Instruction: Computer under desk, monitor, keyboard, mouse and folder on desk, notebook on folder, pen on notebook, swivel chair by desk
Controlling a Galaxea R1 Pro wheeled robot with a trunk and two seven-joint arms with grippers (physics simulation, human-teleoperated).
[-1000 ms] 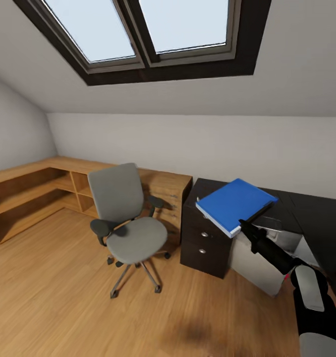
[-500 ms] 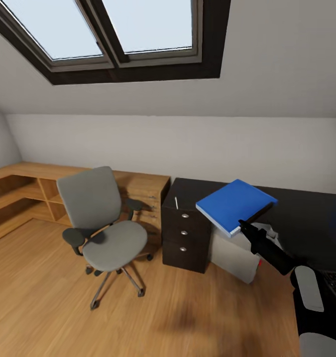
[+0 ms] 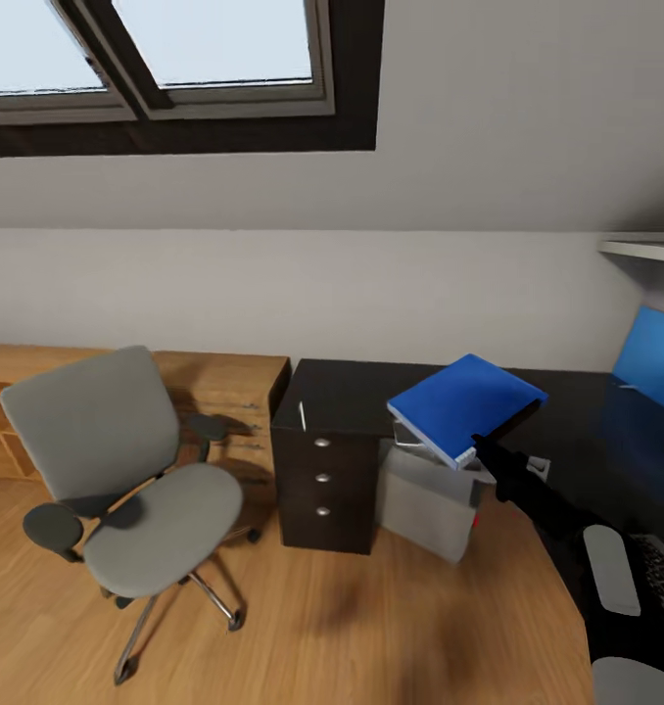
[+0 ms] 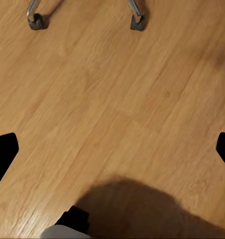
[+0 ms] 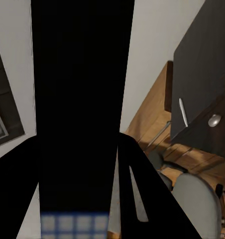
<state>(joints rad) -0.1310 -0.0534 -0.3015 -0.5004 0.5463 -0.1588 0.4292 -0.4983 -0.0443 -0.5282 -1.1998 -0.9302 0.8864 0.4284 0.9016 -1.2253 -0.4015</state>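
Item 1, bright blue flat rectangular binder w/ white page edge, i.e. the folder (image 3: pixel 466 404): clamped at its near corner in my right gripper (image 3: pixel 486 448), jaws together on that edge, folder fanning out ahead of the tips and tilted, carried above the light grey box-shaped computer tower (image 3: pixel 425 497) and the front edge of the long black L-shaped desk (image 3: pixel 577 421). Item 2, step in hand, my read: carry folder to the desktop. To do it well I'd level the folder before lowering, keep the far corner clear of the desk edge, and set it flat in the open stretch of top beyond the jaw tips, short of the blue panel (image 3: pixel 650 359) by the wall; release only once it lies fully supported. Item 3, left gripper (image 4: pixel 112 149): fingers wide apart, nothing between them, pointing down at wooden floor (image 4: pixel 117 89). Item 4, grey upholstered swivel chair w/ black armrests (image 3: pixel 126 460): well apart from the right jaws, beside the black drawer unit w/ silver knobs (image 3: pixel 327 480); seat bare. Item 5, slim white pen-like stick (image 5: pixel 182 112): lying on the desk top near the drawer end, off to the side of the right jaws; can't tell for sure it's the pen.
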